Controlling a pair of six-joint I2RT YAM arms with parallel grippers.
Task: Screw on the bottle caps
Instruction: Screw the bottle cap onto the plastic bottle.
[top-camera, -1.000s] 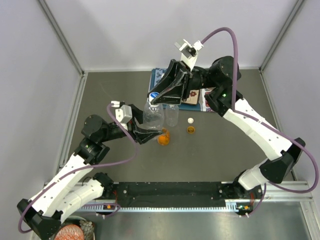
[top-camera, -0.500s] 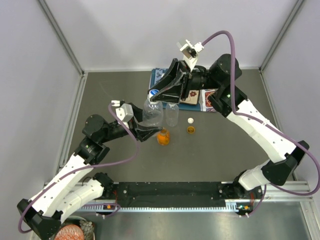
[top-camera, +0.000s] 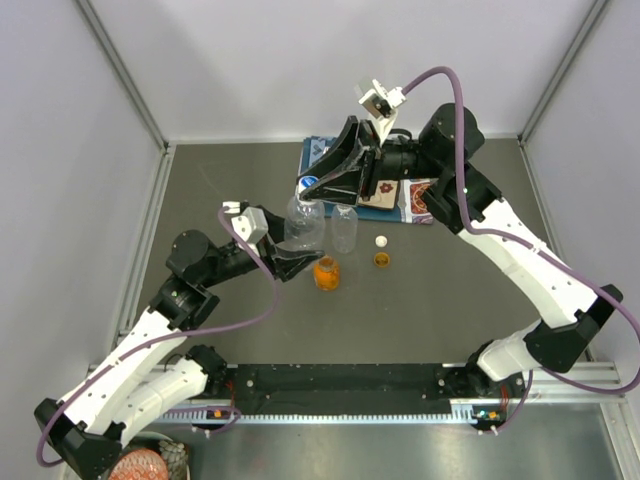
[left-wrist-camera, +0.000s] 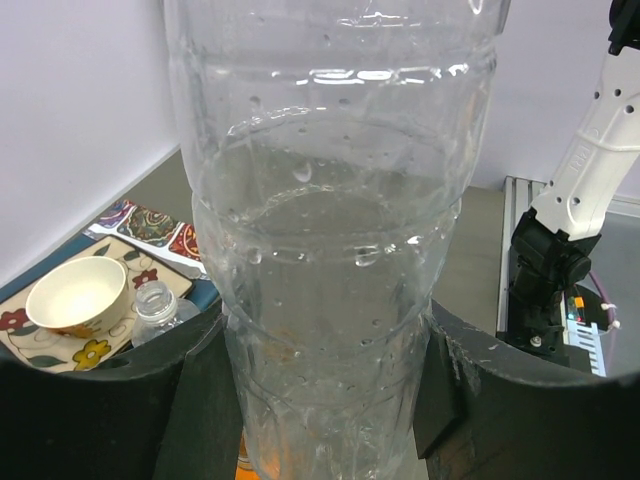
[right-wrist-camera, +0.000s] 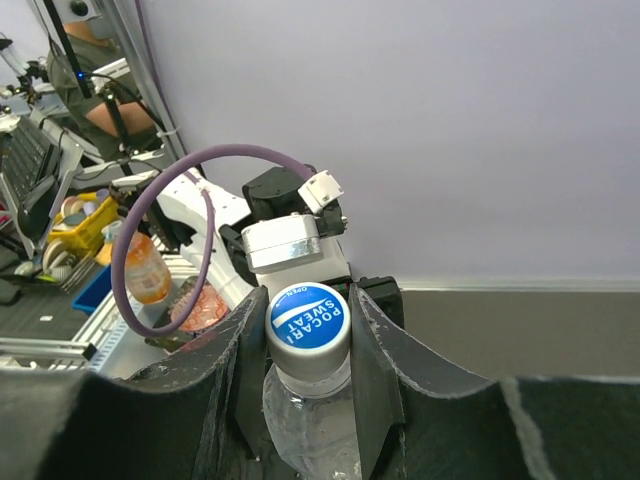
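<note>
My left gripper (top-camera: 290, 262) is shut on the lower body of a clear ribbed bottle (top-camera: 305, 225) and holds it upright; the bottle fills the left wrist view (left-wrist-camera: 330, 250). My right gripper (top-camera: 314, 190) is shut on the blue-and-white cap (right-wrist-camera: 308, 318), which sits on that bottle's neck (right-wrist-camera: 310, 420). A second clear bottle (top-camera: 344, 228) stands uncapped just to the right and also shows in the left wrist view (left-wrist-camera: 158, 305). The squat orange bottle (top-camera: 326, 272) stands uncapped in front. A white cap (top-camera: 381, 241) and an orange cap (top-camera: 381, 260) lie on the table to the right.
A patterned mat (top-camera: 415, 198) lies at the back of the table, partly under my right arm. A white bowl (left-wrist-camera: 78, 293) sits on it. Grey walls close in the table on three sides, and a black rail (top-camera: 340, 380) runs along the near edge.
My right wrist has turned a little while gripping the cap. My left gripper and the bottle have shifted slightly toward the back. The loose caps and the other bottles have not moved.
</note>
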